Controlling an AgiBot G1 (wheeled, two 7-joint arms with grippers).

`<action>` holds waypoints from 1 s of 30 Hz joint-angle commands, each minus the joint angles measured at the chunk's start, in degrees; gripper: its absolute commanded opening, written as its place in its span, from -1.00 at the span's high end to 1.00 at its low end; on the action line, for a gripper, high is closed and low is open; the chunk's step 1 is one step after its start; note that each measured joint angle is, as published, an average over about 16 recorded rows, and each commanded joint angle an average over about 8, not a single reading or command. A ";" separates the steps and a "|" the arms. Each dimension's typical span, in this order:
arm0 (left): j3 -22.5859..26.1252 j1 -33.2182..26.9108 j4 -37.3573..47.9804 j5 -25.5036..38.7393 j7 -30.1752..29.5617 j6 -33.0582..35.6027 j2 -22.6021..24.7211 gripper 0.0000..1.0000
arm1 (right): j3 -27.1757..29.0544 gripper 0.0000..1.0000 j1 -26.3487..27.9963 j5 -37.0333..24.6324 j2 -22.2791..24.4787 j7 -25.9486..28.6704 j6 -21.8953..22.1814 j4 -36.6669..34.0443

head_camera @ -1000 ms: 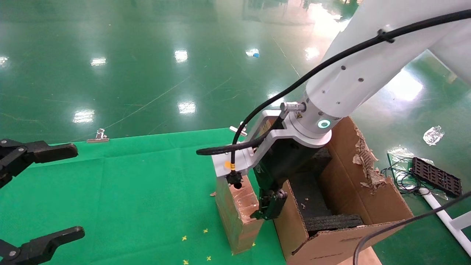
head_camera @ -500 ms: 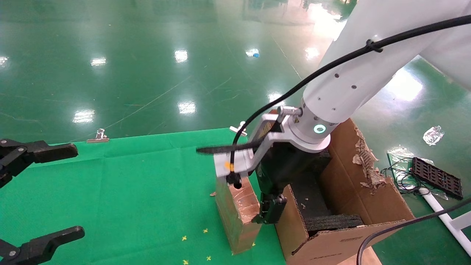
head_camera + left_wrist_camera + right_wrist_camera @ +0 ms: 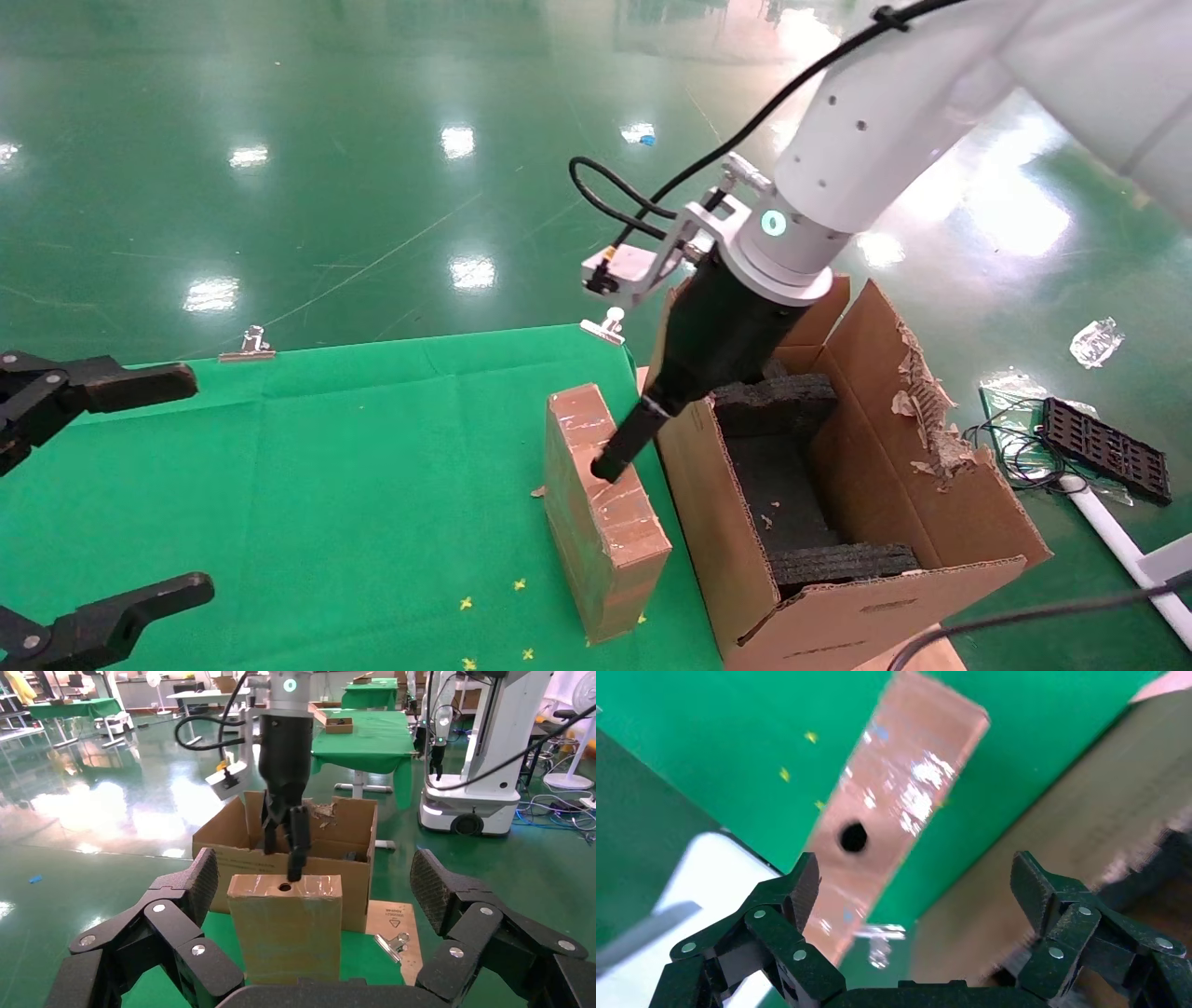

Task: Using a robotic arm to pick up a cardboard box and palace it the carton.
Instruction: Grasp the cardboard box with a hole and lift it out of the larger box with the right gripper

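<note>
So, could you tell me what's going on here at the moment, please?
The right gripper hangs open over the top edge of the box, which stands on edge on the green table beside the carton. It isn't gripping the box, and the carton holds only black foam. The left gripper sits open and idle at the table's left side.

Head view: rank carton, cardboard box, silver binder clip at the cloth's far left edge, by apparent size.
1. carton, by far the largest.
2. cardboard box, standing on edge beside the carton.
3. silver binder clip, tiny; it sits farther from the camera, but the gap is too wide to change the order.
</note>
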 commanded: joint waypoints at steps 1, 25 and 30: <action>0.01 0.00 0.00 -0.01 0.00 0.00 0.00 -1.00 | -0.17 -1.00 -0.56 0.87 -1.21 1.52 0.05 -3.97; 0.11 -0.02 0.00 -0.07 0.05 -0.05 -0.04 1.00 | -7.02 1.00 -4.53 4.30 -8.82 1.48 -1.20 -16.21; 0.13 -0.03 0.00 -0.09 0.06 -0.06 -0.05 1.00 | -8.56 1.00 -4.40 4.92 -8.92 1.98 -1.08 -15.85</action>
